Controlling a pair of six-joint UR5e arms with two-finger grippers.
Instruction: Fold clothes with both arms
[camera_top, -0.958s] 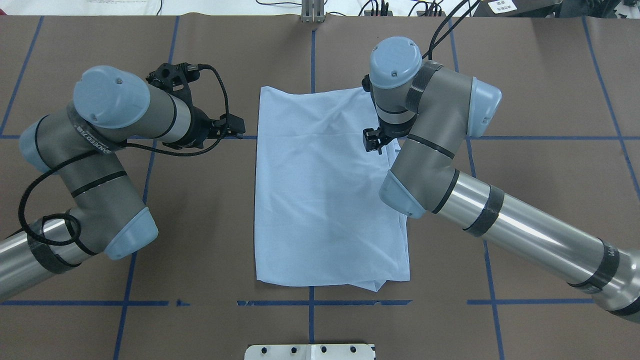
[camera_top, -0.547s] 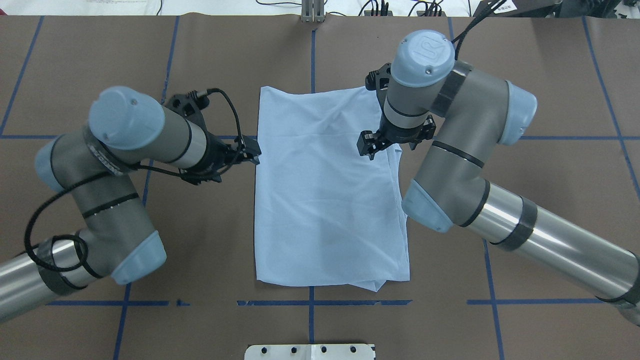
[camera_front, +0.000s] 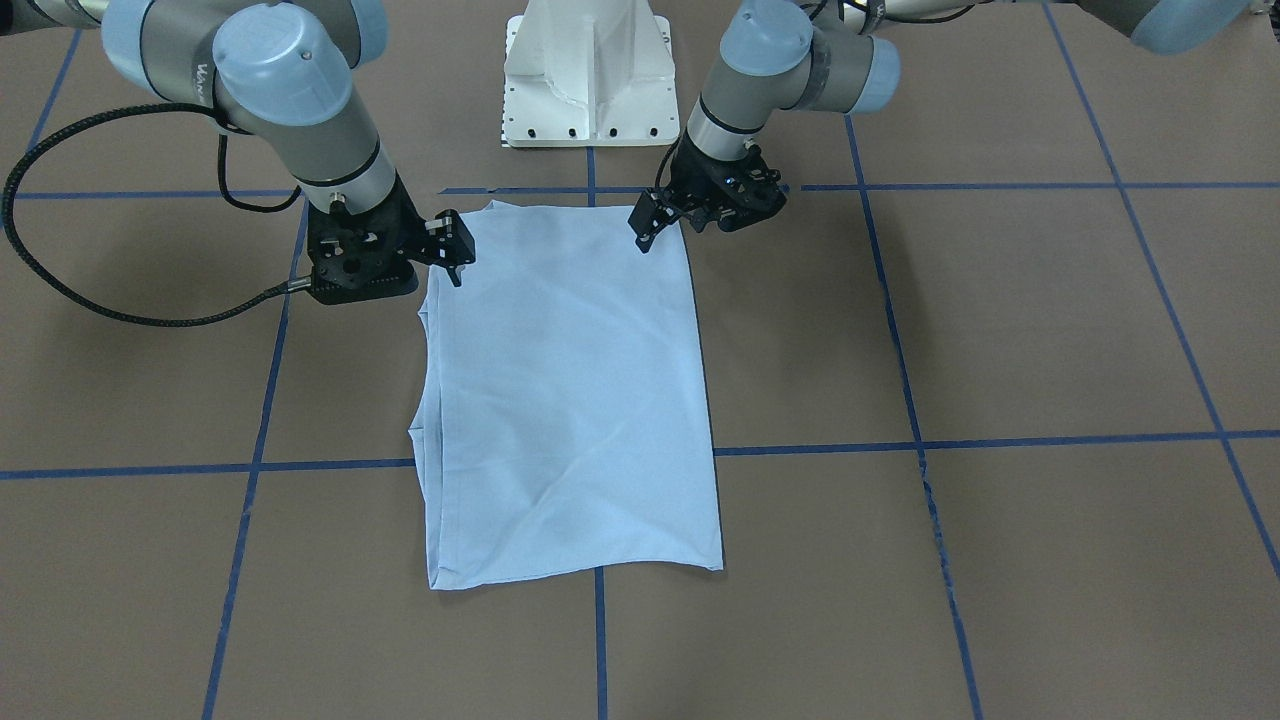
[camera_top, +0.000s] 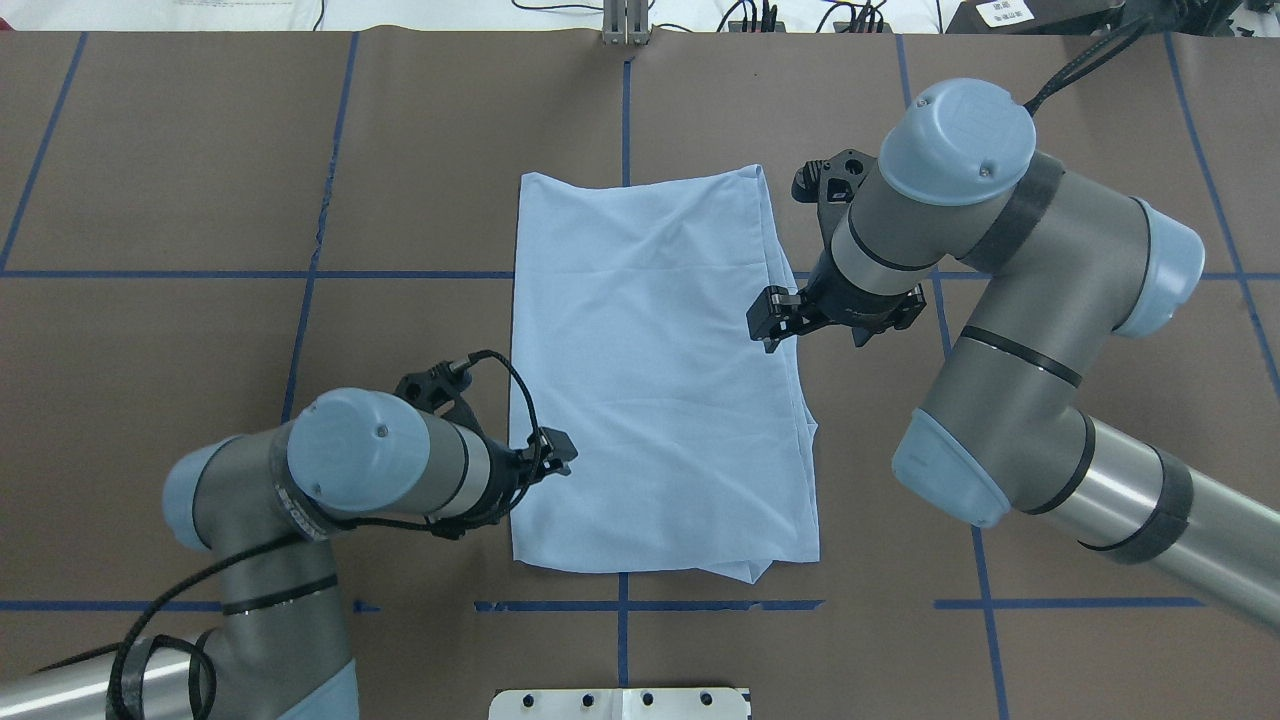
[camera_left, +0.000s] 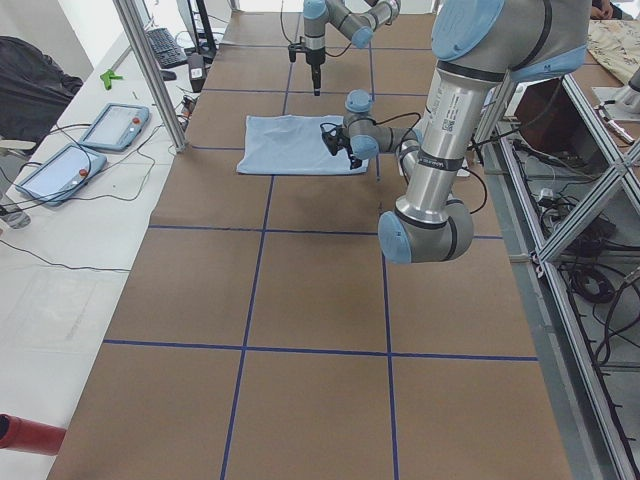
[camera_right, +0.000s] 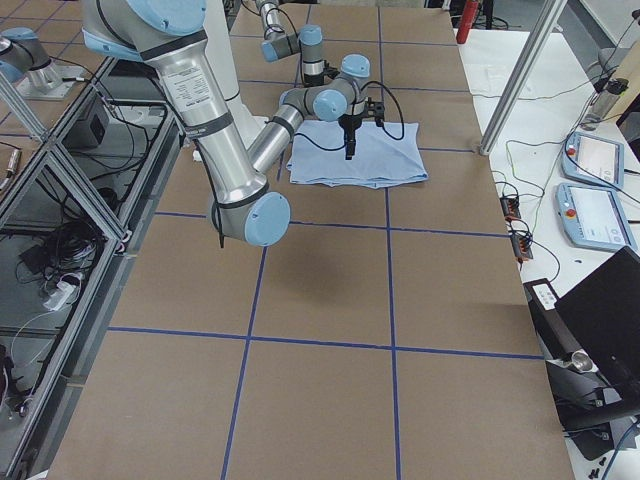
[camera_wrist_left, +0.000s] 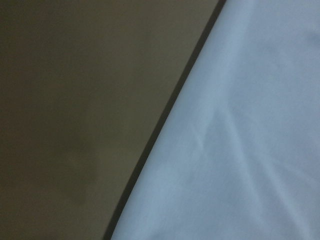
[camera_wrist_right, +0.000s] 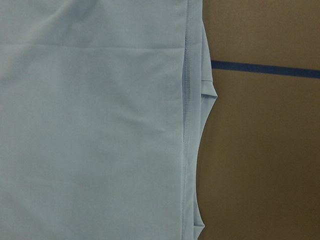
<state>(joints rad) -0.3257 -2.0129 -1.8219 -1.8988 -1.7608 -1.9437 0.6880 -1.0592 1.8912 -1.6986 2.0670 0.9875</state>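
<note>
Two arms flank one garment. On the left, the left arm (camera_top: 370, 470) bends in from the near left of the brown table (camera_top: 150, 150), and the left gripper (camera_top: 555, 455) sits at the left edge of the pale blue T-shirt (camera_top: 650, 400), towards that edge's near end. Its fingers are spread wide; its wrist camera shows only the cloth's edge against the table.

In the middle, the T-shirt lies flat on the table as a long folded rectangle running near to far, lightly creased. Extra layers peek out along its right side and at its near right corner. Blue tape lines (camera_top: 300, 274) cross the table around it, and the white pedestal base (camera_front: 590, 70) stands just beyond its near end.

On the right, the right gripper (camera_top: 768, 322) hangs over the shirt's right edge with its fingers parted and nothing between them. The right arm (camera_top: 1000, 300) reaches in from the near right, elbow raised
</note>
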